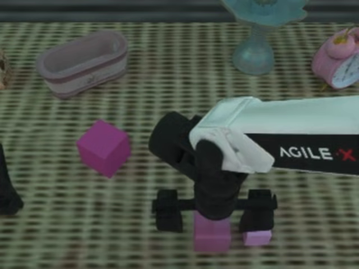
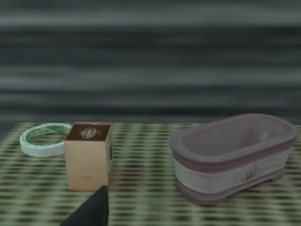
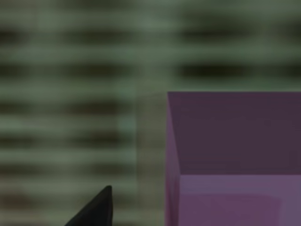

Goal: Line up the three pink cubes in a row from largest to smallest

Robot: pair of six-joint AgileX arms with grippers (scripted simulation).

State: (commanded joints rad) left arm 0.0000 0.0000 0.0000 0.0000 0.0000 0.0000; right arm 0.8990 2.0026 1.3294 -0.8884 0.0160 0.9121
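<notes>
- White right arm lettered "AGILE X" is reaching over the medium matte pink cube [image 1: 212, 234]; right gripper [image 1: 215, 216] fingers are spread wide, straddling it, gripping nothing.
- Small pale lilac-pink cube [image 1: 257, 237] is lying just right of that cube; large deep magenta cube [image 1: 104, 147] well left.
- Pinkish oval tub [image 1: 84, 61] and pink round alarm clock [image 1: 338, 60] are standing behind.
- Left gripper [image 1: 7, 196] is parked far left; finger state cannot be told.
</notes>
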